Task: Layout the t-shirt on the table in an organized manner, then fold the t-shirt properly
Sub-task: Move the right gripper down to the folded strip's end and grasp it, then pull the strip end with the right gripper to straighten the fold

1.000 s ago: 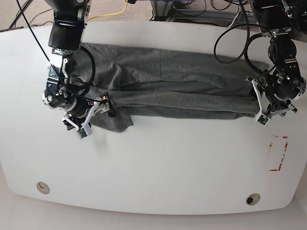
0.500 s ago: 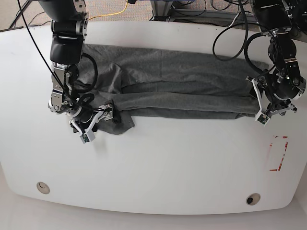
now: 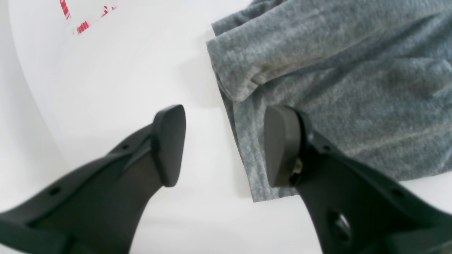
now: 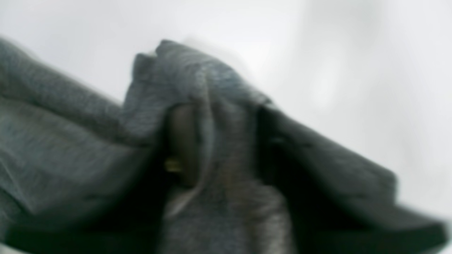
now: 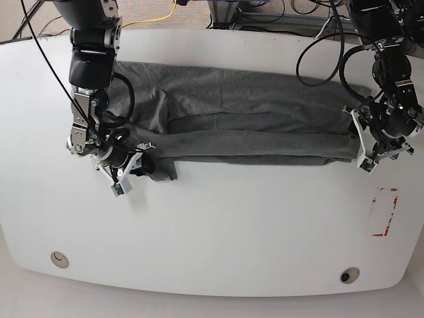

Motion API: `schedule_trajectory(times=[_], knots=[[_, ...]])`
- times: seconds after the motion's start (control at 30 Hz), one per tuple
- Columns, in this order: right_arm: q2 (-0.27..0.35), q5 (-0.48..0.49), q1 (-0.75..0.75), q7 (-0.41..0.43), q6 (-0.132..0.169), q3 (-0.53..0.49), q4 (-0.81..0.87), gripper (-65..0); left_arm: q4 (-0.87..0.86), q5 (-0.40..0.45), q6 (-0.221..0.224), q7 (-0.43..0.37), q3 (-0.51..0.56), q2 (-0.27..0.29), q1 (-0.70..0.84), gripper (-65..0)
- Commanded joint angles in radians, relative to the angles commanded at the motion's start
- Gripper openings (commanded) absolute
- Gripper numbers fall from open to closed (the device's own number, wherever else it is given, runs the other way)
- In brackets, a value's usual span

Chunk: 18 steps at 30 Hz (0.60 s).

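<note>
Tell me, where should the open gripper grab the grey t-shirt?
Probably the t-shirt's corner edge lying flat on the table. The left gripper is open and already straddles that edge, one finger over cloth, one over bare table, so coming straight down and pinching looks best.

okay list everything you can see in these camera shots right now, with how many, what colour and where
t-shirt: one, heather grey, stretched lengthwise across the far half of the table, wrinkled and partly folded over itself.
table: one, glossy white, fills the base view.
red dashed rectangle mark: one, red, near the table's right edge in the base view.
round holes: two, along the near edge, one at each side.
cables: several, black, plus one yellow, beyond the far edge.
right gripper: one, black, shut on the t-shirt's corner.
left gripper: one, black, open, straddling the t-shirt's other end.
</note>
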Motion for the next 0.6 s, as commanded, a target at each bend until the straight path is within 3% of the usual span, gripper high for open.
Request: schedule_trajectory(times=[0.13, 0.3, 0.6], knots=[[-0.002, 0.003, -0.003, 0.000, 0.000, 0.000, 0.002, -62.6, 0.000, 0.000, 0.000, 0.000, 0.002, 0.000, -0.002, -31.8], [-0.002, 0.006, -0.034, -0.014, 0.000, 0.000, 0.084, -64.0, -0.002, 0.000, 0.000, 0.000, 0.002, 0.002, -0.002, -31.8], [-0.009, 0.012, -0.147, -0.210, 0.000, 0.002, 0.443, -64.0, -0.005, 0.000, 0.000, -0.002, 0.005, 0.005, -0.002, -31.8]])
